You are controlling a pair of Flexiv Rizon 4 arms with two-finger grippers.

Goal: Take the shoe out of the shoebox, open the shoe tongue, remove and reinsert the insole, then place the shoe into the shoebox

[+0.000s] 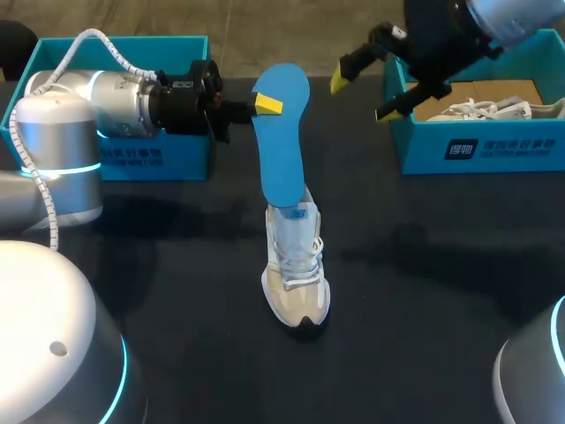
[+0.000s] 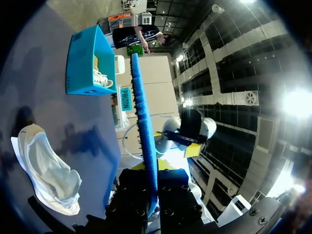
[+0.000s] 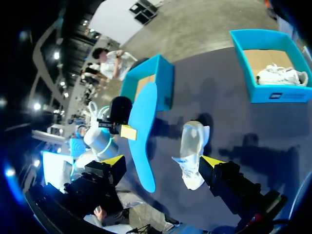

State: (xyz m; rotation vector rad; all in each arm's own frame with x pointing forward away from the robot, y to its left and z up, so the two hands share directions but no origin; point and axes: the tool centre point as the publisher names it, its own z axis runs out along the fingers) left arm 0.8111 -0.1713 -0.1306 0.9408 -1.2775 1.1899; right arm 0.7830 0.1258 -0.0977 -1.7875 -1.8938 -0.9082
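We count two blue shoeboxes, two pale shoes, one blue insole and our two grippers on the dark table [image 1: 424,265].

The left shoebox [image 1: 159,161] sits at the far left behind our left arm. The right shoebox [image 1: 481,146] sits at the far right and holds one shoe [image 1: 490,108] with white laces. The other shoe [image 1: 296,283] stands upright on its sole near the middle of the table, toe toward us and tongue pulled open.

Our left gripper [image 1: 265,104] is clamped on the insole [image 1: 282,132] near its upper, broad end. One yellow tip shows on the near face, and the left wrist view shows the insole's edge running out between the fingers. The insole hangs lengthwise, lifted off the table. In the head view its lower end overlaps the shoe's heel opening, but both wrist views show it out of the shoe with a gap between them.

Our right gripper [image 1: 371,87] hovers just beside the near left corner of the right shoebox. Its fingers are spread wide and hold nothing.
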